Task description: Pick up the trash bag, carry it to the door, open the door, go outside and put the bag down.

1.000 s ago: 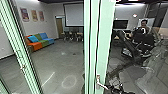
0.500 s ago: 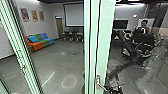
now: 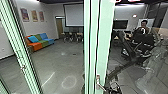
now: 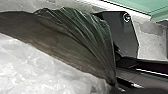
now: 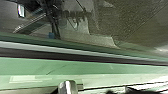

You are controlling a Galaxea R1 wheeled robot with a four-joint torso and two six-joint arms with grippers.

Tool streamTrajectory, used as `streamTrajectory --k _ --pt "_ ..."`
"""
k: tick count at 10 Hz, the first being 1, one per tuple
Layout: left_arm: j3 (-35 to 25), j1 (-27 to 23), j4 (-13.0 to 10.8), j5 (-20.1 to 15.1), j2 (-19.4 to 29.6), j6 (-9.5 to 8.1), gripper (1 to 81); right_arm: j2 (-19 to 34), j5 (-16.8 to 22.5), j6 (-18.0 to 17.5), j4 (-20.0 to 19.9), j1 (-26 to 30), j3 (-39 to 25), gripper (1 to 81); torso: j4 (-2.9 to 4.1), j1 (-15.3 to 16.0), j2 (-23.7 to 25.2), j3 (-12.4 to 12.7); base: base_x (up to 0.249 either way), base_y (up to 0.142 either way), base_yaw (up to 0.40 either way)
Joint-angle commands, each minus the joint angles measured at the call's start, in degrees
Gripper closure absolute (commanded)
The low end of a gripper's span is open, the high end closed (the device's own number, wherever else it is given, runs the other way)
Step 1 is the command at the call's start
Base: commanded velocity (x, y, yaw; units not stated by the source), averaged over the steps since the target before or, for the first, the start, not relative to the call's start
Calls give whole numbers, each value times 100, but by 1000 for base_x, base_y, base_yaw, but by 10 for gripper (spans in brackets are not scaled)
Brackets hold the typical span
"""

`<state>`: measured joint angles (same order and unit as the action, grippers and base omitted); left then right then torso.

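Floor (image 3: 62,60), grey and smooth, took up the lower left and middle of the frame in the head view. A pale green door frame (image 3: 102,42) ran from top to bottom just right of the middle, and a second green post (image 3: 18,50) leaned down the left side. The trash bag (image 4: 75,42), dark and thin, stretched broadly across the left wrist view, its pleats drawing together toward one end; crinkled white plastic (image 4: 45,70) lay against its edge, and whether that was part of the bag I could not tell. A pale screen (image 3: 73,15) hung at upper middle left. The sofa (image 3: 38,43), orange, green and blue, sat at middle left, with a blue cushion (image 3: 32,39) on it. A bulky dark object (image 3: 143,41) stood at upper right, a person (image 3: 144,25) just behind it. The left claw (image 4: 114,86) was by the gathered end of the bag; how far open it was, and whether it gripped the bag, I could not tell. The right claw (image 3: 114,88) was at lower right, near the metal door handle (image 3: 99,83); its opening and any hold could not be told either.
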<state>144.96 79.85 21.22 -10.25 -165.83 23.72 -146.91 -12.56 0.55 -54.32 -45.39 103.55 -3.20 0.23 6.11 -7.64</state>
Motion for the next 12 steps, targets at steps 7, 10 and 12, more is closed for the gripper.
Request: streamTrajectory --k 7,10,12 --pt "-20 -334 57 -407 146 -8 811 115 1361 349 -17 -459 51 10 0 -2 2 -250 0 0 0" --pt "-20 -334 57 -407 146 -8 811 168 1369 349 -17 -397 24 10 0 -11 6 -652 0 0 0" --pt "-20 -334 57 -416 137 -8 811 273 1528 341 -61 -196 42 10 -2 -18 11 -557 0 0 0"
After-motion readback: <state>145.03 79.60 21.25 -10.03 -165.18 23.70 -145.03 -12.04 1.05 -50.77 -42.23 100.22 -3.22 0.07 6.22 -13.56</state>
